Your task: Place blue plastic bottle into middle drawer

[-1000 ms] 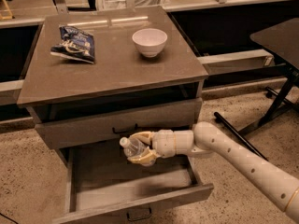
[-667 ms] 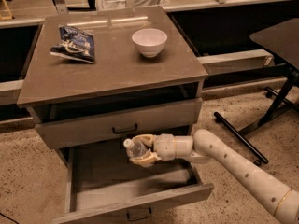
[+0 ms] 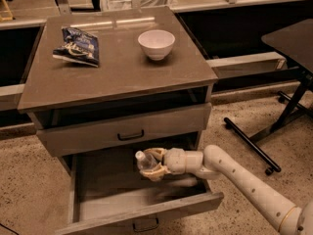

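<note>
The middle drawer [image 3: 122, 214] is pulled open below the upper handled front [image 3: 127, 131]. Its grey floor shows and its dark handle is at the bottom edge of the view. My gripper [image 3: 150, 163] reaches in from the right over the open drawer. It is opening around the blue plastic bottle [image 3: 145, 162], a small clear bottle with its white cap pointing up and left. The bottle hangs above the drawer floor, near the drawer's back right part.
On the cabinet top [image 3: 117, 77] lie a dark blue snack bag [image 3: 76, 45] and a white bowl [image 3: 156, 43]. A black table and its base legs [image 3: 274, 126] stand at the right. The floor is speckled.
My gripper and the bottle have shifted a little to the right over the drawer. The grip on the bottle is opening.
</note>
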Robot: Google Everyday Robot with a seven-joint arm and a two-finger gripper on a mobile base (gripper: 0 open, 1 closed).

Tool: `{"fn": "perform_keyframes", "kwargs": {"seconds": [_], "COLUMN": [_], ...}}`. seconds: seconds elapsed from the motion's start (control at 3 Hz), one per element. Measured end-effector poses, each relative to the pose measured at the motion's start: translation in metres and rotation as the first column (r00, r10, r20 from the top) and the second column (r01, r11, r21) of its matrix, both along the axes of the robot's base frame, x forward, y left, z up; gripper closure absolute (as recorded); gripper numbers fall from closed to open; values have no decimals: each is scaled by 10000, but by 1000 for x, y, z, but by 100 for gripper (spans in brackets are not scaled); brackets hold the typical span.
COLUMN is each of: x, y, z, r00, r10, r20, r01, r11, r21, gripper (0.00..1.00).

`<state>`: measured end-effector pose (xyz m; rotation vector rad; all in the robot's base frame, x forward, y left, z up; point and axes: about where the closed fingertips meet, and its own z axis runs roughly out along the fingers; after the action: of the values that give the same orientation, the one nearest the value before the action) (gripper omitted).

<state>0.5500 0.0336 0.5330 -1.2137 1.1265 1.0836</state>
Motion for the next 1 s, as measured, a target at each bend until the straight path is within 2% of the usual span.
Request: {"fn": "perform_keyframes", "kwargs": {"seconds": [0.33, 0.67, 1.0], "x": [-1, -2, -3], "y": [-7, -11, -15], "z": [-14, -22, -28], "r00": [9995, 9986, 9976], "r10": [-155, -240, -326], "r20": [-269, -473, -615], "r01": [154, 235, 318], "r11": [9999, 9997, 9994], "r21": [-49, -113, -141], "gripper": [37, 25, 33]}}
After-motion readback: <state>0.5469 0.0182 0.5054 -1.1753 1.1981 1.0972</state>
